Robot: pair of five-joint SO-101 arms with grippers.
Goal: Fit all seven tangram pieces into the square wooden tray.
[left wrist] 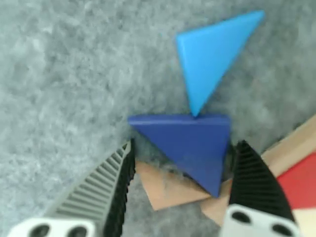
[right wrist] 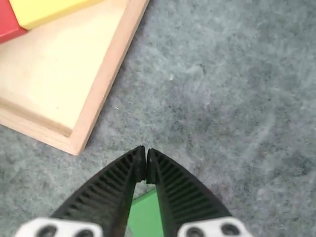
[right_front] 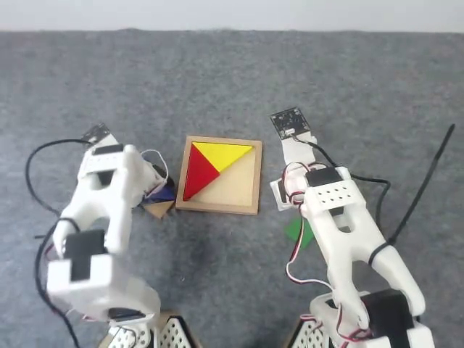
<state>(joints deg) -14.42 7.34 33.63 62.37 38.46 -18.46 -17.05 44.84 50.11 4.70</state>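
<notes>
from above the left arm (right_front: 109, 190) sits over the dark blue triangle (right_front: 162, 193) and the tan piece (right_front: 158, 209), just their corners poke out by the left edge of the wooden tray (right_front: 217, 206). green piece (right_front: 294, 229) is beside the right arm (right_front: 337, 210) with a cable across it, can't tell its shape. in the left wrist view the tan piece is half tucked under the dark blue triangle, all kinda blurry.

One tray (right_front: 217, 206), two pieces inside — red (right_front: 197, 177), yellow (right_front: 221, 154) — four outside: light blue (left wrist: 212, 54), dark blue (left wrist: 190, 143), tan (left wrist: 158, 188), green (right wrist: 143, 217).
</notes>
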